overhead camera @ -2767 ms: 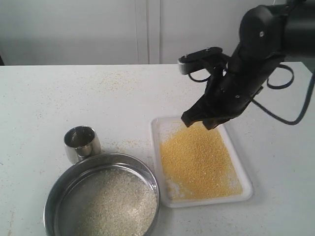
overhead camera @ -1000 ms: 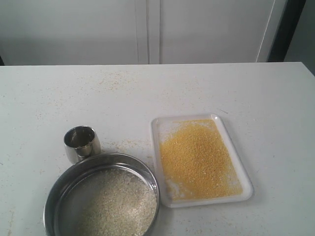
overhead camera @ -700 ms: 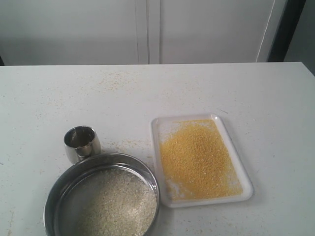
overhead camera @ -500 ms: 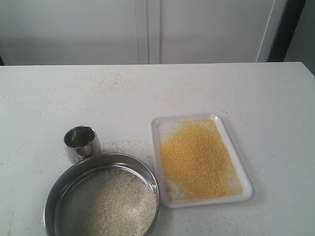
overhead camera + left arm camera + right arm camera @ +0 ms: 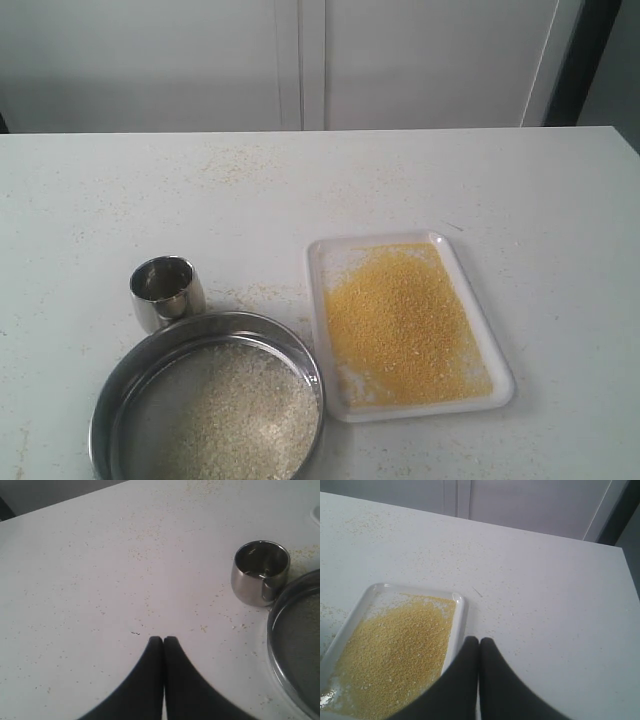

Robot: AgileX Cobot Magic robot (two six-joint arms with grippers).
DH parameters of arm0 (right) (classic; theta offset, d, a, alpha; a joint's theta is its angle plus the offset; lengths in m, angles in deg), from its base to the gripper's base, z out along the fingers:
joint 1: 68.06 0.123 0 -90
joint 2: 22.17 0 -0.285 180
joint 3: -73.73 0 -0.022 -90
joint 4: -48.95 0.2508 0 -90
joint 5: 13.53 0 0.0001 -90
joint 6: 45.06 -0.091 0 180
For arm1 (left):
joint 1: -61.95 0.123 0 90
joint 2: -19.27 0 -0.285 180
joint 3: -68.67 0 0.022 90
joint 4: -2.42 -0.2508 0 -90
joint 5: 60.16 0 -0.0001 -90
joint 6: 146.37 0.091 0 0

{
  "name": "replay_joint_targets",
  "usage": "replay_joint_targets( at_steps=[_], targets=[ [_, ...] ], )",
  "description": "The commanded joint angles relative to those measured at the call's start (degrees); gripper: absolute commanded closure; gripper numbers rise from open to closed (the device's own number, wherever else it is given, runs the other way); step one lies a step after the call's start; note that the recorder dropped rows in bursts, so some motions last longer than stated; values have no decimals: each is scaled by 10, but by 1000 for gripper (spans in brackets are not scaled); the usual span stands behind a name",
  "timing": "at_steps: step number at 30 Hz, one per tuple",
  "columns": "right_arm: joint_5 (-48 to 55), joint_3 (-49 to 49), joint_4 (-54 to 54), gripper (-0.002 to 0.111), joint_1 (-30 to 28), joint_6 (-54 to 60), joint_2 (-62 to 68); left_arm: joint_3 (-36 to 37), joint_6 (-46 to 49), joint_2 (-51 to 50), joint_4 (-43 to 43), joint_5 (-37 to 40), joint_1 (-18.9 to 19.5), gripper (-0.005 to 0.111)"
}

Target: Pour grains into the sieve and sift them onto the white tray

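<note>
**Grains** (image 5: 405,325): two lots. The fine golden-yellow lot lies spread over most of the white tray (image 5: 334,262). It is thickest through the middle, and bare white floor shows at the tray's 11 o'clock corner and in small patches near its 7 o'clock corner. The coarser pale lot (image 5: 240,415) covers only part of the mesh bottom of the sieve (image 5: 215,319), heaped toward the sieve's 4 o'clock side.

**Sieve:** a round steel ring standing flat at the 7 o'clock part of the table (image 5: 420,170), partly cut off by the edge of the exterior view.

**White tray:** rectangular with rounded corners, flat on the table at 2 o'clock of the sieve. Its long rim runs just beside the sieve's rim; contact cannot be told.

**Steel cup** (image 5: 167,291): small, upright, mouth up, at 11 o'clock of the sieve and just beside its rim.

**Stray specks** (image 5: 228,165): loose granules dusted over the table, densest at 12 o'clock of the cup.

**Left gripper** (image 5: 163,639): dark fingers pressed together, nothing between them, above speckled bare table. The cup and an arc of the sieve show in its wrist view.

**Right gripper** (image 5: 479,640): fingers likewise together and empty, tips near the tray's long rim, over the table.

**Wall panels** (image 5: 300,60): pale, behind the table's far edge at 12 o'clock.
</note>
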Motion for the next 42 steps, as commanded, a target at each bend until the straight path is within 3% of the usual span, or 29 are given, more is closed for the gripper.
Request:
replay_joint_targets(
  at_steps=[1,24,42],
  targets=[
    [-4,-1,-3,108,-5,-3,-3,30,-12,59,7,-1,2,107],
    [-4,-1,-3,108,-5,-3,-3,175,-24,221,53,-31,2,107],
    [-4,-1,-3,108,-5,-3,-3,271,-24,228,90,-89,2,107]
  ],
)
